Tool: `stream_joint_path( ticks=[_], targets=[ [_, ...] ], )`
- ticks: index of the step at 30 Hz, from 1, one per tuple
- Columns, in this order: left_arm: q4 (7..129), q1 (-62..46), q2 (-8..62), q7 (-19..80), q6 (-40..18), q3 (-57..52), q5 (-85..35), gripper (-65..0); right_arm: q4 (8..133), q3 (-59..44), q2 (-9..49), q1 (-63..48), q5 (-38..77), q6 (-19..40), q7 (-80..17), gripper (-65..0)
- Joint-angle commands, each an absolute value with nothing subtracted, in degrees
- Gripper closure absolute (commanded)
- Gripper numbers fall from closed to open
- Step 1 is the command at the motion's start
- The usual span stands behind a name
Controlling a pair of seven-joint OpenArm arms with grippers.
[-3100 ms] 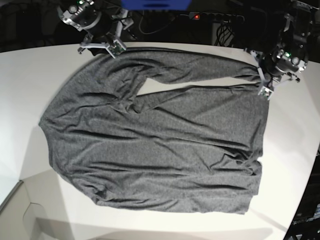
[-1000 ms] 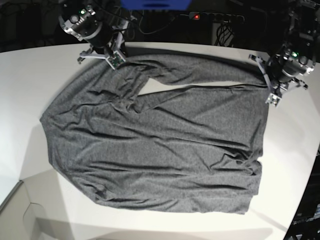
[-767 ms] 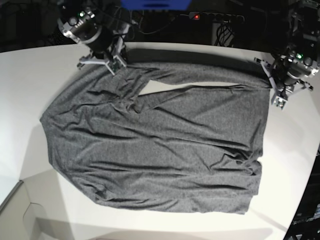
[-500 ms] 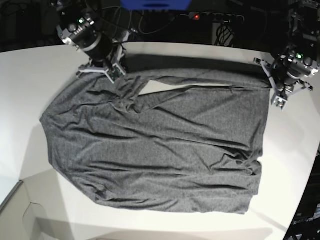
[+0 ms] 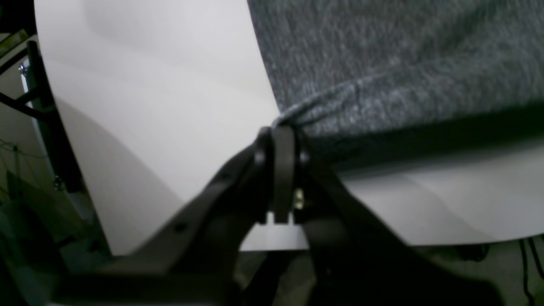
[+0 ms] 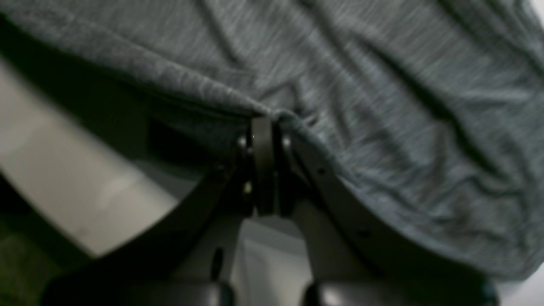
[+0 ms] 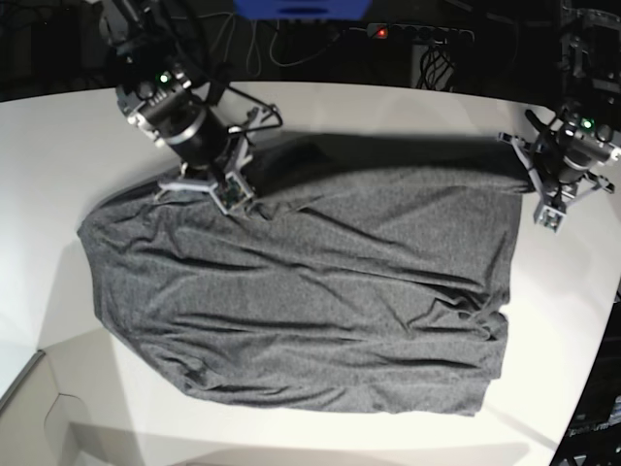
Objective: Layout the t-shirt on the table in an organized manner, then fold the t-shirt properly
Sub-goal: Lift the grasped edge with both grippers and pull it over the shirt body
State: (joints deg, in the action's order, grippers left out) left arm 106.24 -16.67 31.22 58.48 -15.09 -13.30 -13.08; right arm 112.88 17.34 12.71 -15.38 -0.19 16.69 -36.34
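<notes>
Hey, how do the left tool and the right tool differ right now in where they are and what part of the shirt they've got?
The left tool sits at the shirt's side edge, over bare table; the right tool is further in, over the cloth. The left pinches a corner beside open white surface; the right pinches a fold with wrinkled cloth spreading beyond it. Both are shut on the shirt, lifting its far edge.

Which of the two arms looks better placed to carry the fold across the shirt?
Probably the right arm: its gripper is shut on the t-shirt edge, already over the fabric. The left gripper grips beside the cloth.
</notes>
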Motion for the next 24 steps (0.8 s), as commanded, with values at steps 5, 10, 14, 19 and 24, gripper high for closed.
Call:
stream_joint_path(
  ticks=[5, 10, 14, 19, 24],
  targets=[
    [104.9, -13.6, 32.0, 58.0, -14.9, -13.5, -12.8, -0.1, 112.1, 17.4, 13.0, -11.3, 0.0, 16.8, -35.0, 0.0],
    [99.7, -9.2, 32.3, 57.9, -14.9, -9.3, -12.8, -0.1, 107.0, 17.5, 11.8, -6.9, 0.0, 17.0, -35.0, 0.0],
    [97.3, -5.8, 32.3, 57.9, -14.9, -6.5, -12.8, -0.1, 103.7, 17.5, 11.3, -3.7, 0.0, 17.0, -35.0, 0.0],
    [92.7, -2.5, 32.3, 57.6, -14.9, -6.3, -12.8, -0.1, 98.7, 17.5, 10.1, 0.2, 0.0, 17.0, -35.0, 0.0],
    [90.2, 0.0, 32.3, 57.5, -15.0, -6.2, -12.8, -0.1, 93.6, 17.5, 9.7, 4.0, 0.0, 17.1, -34.9, 0.0]
  ],
)
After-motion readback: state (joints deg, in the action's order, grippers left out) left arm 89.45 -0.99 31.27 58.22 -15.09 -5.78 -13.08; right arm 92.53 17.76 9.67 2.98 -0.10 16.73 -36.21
